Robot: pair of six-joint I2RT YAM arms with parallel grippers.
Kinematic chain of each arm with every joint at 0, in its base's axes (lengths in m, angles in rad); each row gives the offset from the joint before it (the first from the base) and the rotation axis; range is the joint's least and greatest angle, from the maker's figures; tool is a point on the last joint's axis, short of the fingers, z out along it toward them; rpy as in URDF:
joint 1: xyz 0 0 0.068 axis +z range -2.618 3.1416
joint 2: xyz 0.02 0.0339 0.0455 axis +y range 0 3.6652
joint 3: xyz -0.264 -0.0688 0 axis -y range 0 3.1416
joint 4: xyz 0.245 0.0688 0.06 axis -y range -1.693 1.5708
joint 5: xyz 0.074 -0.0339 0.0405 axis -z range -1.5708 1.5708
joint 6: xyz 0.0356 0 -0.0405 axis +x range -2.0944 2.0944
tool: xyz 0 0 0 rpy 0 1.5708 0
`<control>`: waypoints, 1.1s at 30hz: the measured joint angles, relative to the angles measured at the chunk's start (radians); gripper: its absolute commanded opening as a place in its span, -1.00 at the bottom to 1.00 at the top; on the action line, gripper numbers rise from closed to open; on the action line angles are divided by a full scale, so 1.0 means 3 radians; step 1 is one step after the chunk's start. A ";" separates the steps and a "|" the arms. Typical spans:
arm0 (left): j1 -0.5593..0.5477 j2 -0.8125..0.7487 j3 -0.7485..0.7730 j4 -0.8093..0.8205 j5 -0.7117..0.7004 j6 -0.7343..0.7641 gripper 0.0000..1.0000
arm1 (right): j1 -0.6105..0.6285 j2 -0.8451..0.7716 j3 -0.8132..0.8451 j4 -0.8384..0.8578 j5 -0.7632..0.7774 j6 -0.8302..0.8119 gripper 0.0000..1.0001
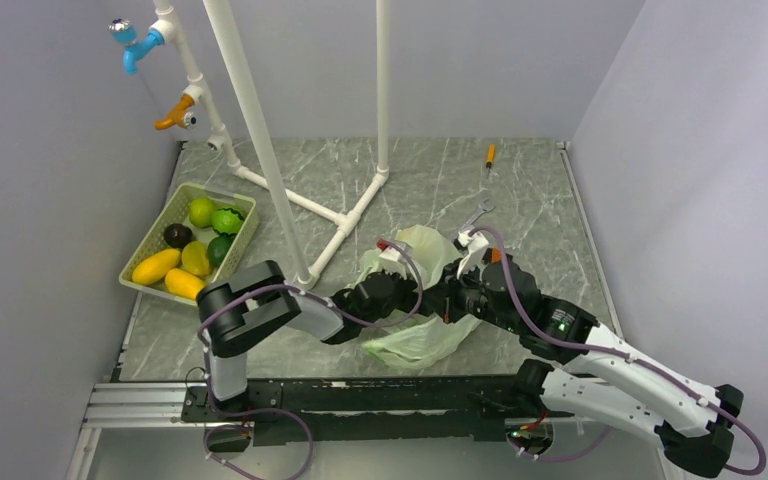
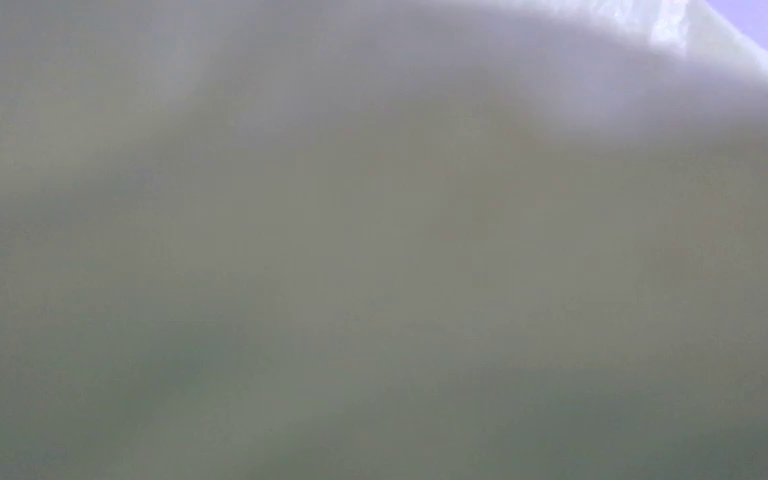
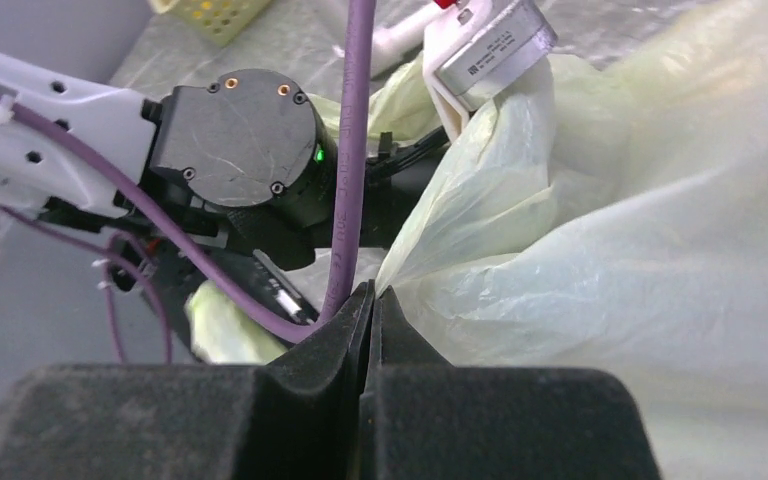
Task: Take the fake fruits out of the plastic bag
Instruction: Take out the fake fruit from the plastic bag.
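— Right end effector (image 3: 370,300): how do its fingers stand?
— Pressed together, with a fold of the plastic bag (image 3: 600,250) pinched at their tips. A purple cable (image 3: 355,150) runs just past them.
— And the left end effector?
— Cannot tell. It is buried in the bag, and the left wrist view is nothing but blurred pale-green film. Only the left arm (image 1: 285,312) shows, reaching in from the left.
— The rest, biggest first?
— The counter (image 1: 410,190) is grey-green and marbled. A white pipe frame (image 1: 260,140) stands on it, between the far left corner and the middle. The bag lies crumpled about midway between the left and right edges, nearer the near edge, with both arms meeting over it.
— And the fruits?
— A pale-green slotted basket (image 1: 152,232) sits against the left edge, well apart from the bag. The fake fruits (image 1: 195,258) I can see lie in it: yellow oblong ones at its near end, green round ones toward the far end, one dark one by its left wall. Whether any is inside the bag I cannot tell.
— Anything smaller?
— A small orange-handled tool (image 1: 490,155) near the far edge, toward the far right corner.
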 measured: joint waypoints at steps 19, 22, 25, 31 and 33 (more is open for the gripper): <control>-0.0312 -0.0165 0.0163 -0.0312 -0.0072 0.0145 0.99 | 0.0001 -0.0735 -0.0155 -0.0211 -0.0238 0.0121 -1.00; -0.0350 0.0041 0.0309 -0.0404 -0.0037 0.0164 0.99 | 0.0001 -0.0744 -0.0186 -0.0294 -0.0142 0.0145 -1.00; -0.0367 0.0253 0.0535 -0.0528 -0.0010 0.0140 0.93 | 0.0000 -0.0734 -0.0193 -0.0417 -0.0032 0.0149 -1.00; -0.0346 0.0425 0.0718 -0.0535 0.0028 -0.0008 0.60 | -0.0003 -0.0679 -0.0217 -0.0501 0.0112 0.0175 -1.00; -0.0331 0.0431 0.0730 -0.0533 0.0053 -0.0057 0.36 | -0.0003 -0.0674 -0.0223 -0.0524 0.0150 0.0188 -1.00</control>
